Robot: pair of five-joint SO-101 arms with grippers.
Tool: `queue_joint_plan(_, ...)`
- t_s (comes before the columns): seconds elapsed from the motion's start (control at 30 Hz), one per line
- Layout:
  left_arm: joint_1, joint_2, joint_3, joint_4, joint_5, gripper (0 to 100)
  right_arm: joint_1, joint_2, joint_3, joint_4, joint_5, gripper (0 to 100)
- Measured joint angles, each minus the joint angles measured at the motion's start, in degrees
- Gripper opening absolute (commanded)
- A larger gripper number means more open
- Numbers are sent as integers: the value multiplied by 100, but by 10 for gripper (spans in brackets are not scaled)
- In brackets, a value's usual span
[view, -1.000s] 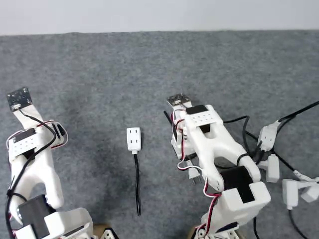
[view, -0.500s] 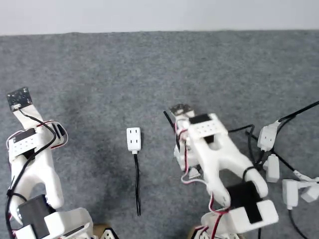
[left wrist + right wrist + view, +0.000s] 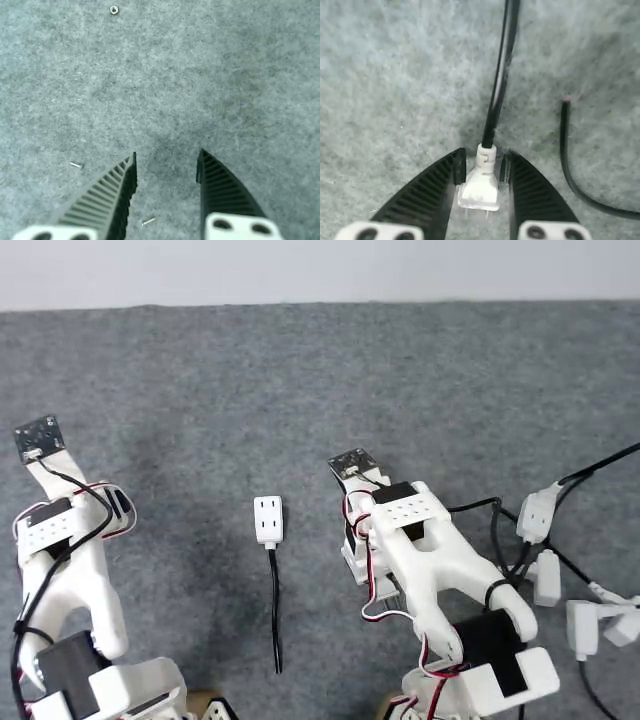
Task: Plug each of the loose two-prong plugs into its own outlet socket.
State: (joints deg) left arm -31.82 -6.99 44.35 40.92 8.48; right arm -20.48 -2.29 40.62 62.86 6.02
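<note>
We are holding the part-open fingers of our right gripper around a white two-prong plug (image 3: 480,189), its black cord (image 3: 500,75) trailing away over the grey carpet (image 3: 395,75). We are holding our left gripper (image 3: 166,156) part open above the carpet, gripping nothing. The white outlet socket (image 3: 268,519) is lying flat between our two arms, apart from the plug.
</note>
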Motion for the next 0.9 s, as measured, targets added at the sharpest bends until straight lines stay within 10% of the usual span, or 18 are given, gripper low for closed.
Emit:
queue_joint_plan(0.67, 132, 0, 0, 26, 0, 180, 220, 18, -774, 659, -255, 8)
queue_joint_plan(0.9, 668, 0, 0, 492, -1011, 14, -501, -1442, -1407, 1398, -255, 8)
